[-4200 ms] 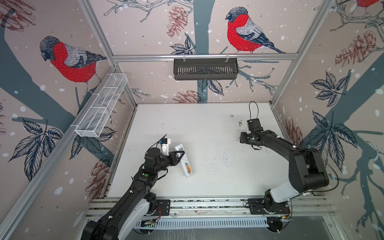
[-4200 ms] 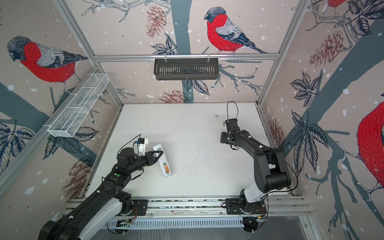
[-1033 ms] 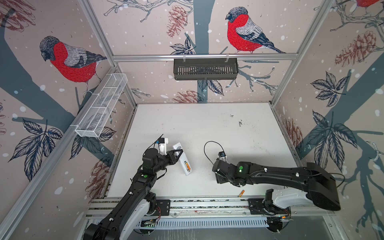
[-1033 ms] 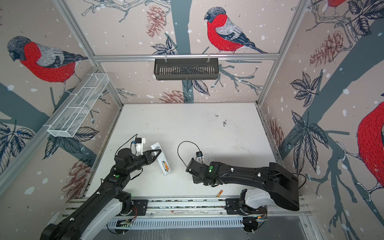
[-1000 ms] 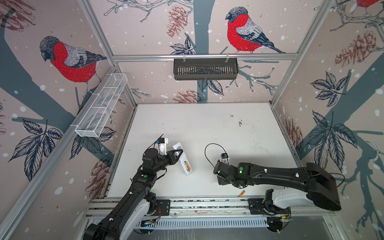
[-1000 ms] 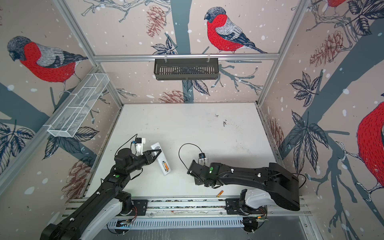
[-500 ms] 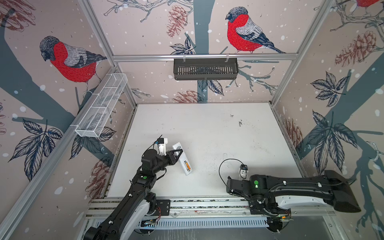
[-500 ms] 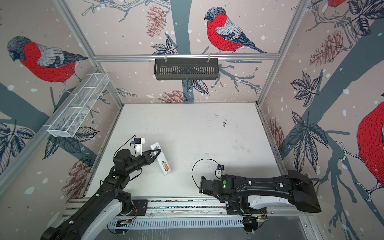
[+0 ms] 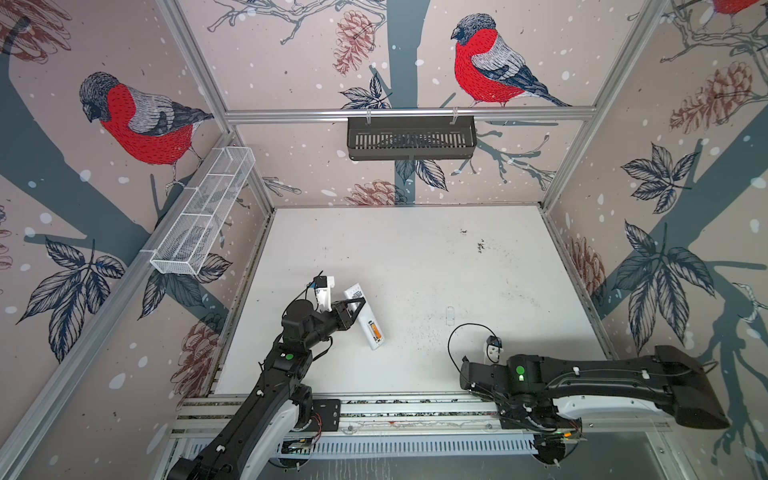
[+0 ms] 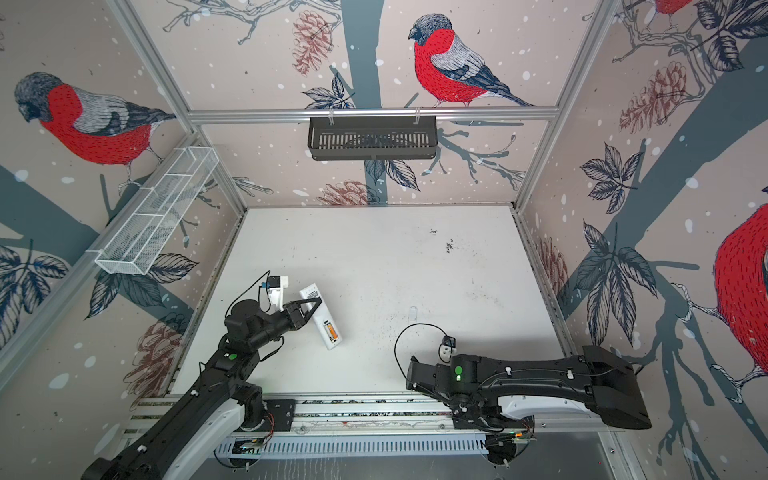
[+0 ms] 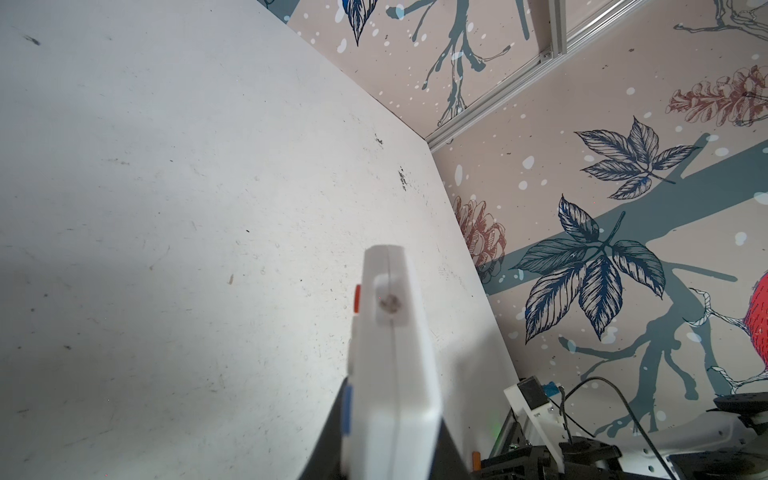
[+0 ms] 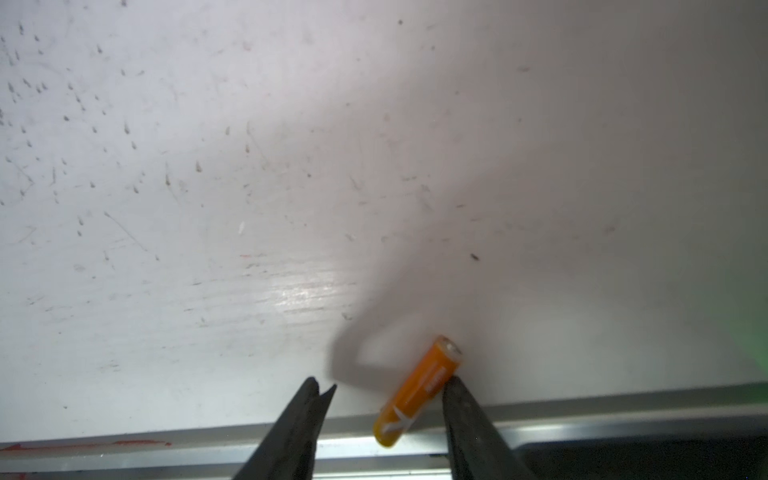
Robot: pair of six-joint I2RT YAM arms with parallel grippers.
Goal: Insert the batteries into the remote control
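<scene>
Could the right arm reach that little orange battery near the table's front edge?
Probably yes. The battery lies between the open jaws of the right gripper, one jaw touching it, and nothing stands in the way.

Your left gripper (image 10: pixel 312 311) is clamped across the far half of the remote control (image 10: pixel 323 321). The remote is held slantwise above the white table (image 10: pixel 395 257) with its battery compartment facing up. One orange battery (image 10: pixel 331 331) sits in that compartment, close to the remote's near end. Your right arm (image 10: pixel 519 380) stretches low along the table's front edge, its wrist end pointing toward the left arm. Its fingers are hidden beneath that wrist, so you can't read them from here. A small clear piece (image 10: pixel 412 312) lies mid-table, well apart from the remote. A black slatted basket (image 10: pixel 372 139) hangs on the back rail, and a white mesh basket (image 10: pixel 156 210) rides the left wall.
</scene>
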